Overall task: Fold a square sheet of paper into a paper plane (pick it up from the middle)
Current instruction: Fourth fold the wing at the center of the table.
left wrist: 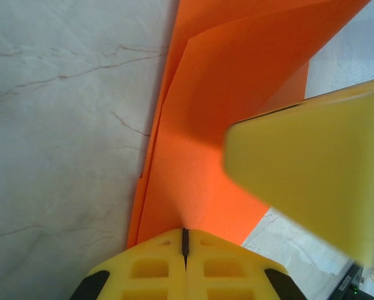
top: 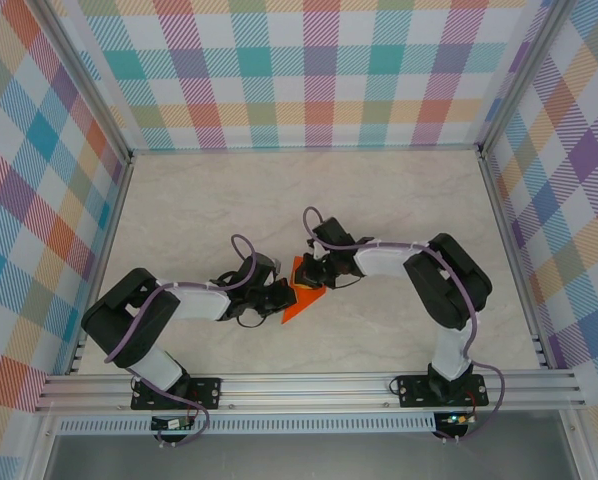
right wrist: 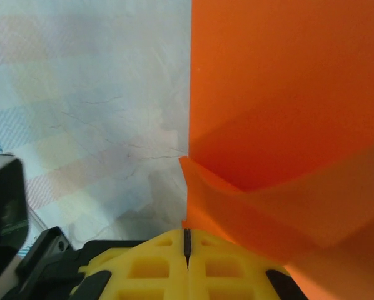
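Two layers of bright orange show where the paper plane (left wrist: 218, 125) is folded over itself, one edge stepped just inside the other. From above it is a narrow pointed piece at the middle of the worktop (top: 409, 200), its long axis running from the far side toward the near edge, the tip slanting to the left. Whether it rests on the marbled surface or hangs just clear of it I cannot tell.

The left fingers (left wrist: 165, 247) are clenched, seam tight, and the paper rises straight out of that seam, so they are grasping the plane at its left side. The right fingers (right wrist: 165, 253) are clenched too; a folded corner of the sheet runs down into their tips, and I judge it pinched there, at its left edge, toward the far end.

So the plane lies with its left side at both pairs of fingers, under the right hand and touching both, neither arm nearer than the other. The left arm (top: 194, 300) reaches in from the near left, the right arm (top: 399, 258) from the right, and they meet along the dart's left side rather than across its width. The coming move, I think, turns on that: the grips sit close together on one side of the long axis, so drawing apart would strain the fold, while moving together along it would carry the plane whole.
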